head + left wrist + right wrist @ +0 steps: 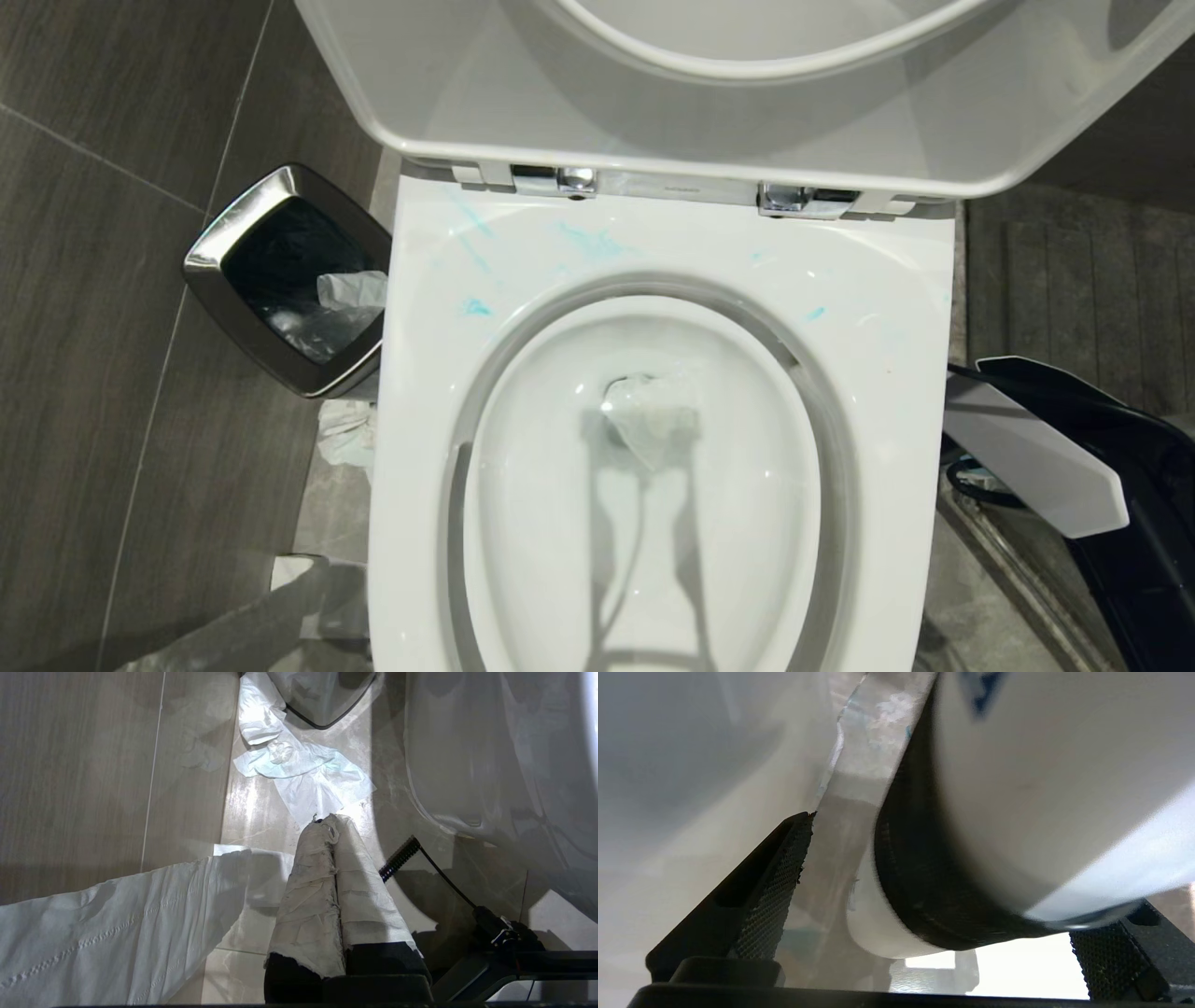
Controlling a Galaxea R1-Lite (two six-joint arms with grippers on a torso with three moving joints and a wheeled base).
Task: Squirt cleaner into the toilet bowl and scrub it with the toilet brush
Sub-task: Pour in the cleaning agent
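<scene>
Below, the toilet bowl (644,485) stood open with seat and lid raised, thin smears of turquoise cleaner (597,245) across its back rim and a wad of paper (653,420) at the drain. The right tool (943,933) hung beside the bowl, its fingers spread wide around a white-and-black cylinder (1017,812). The left tool (334,830), paper-wrapped and pressed together, pointed at tissues (303,774) on the floor (93,788).

bin (285,280) – left of toilet bowl (896,308) | paper (653,420) – in bowl
</scene>
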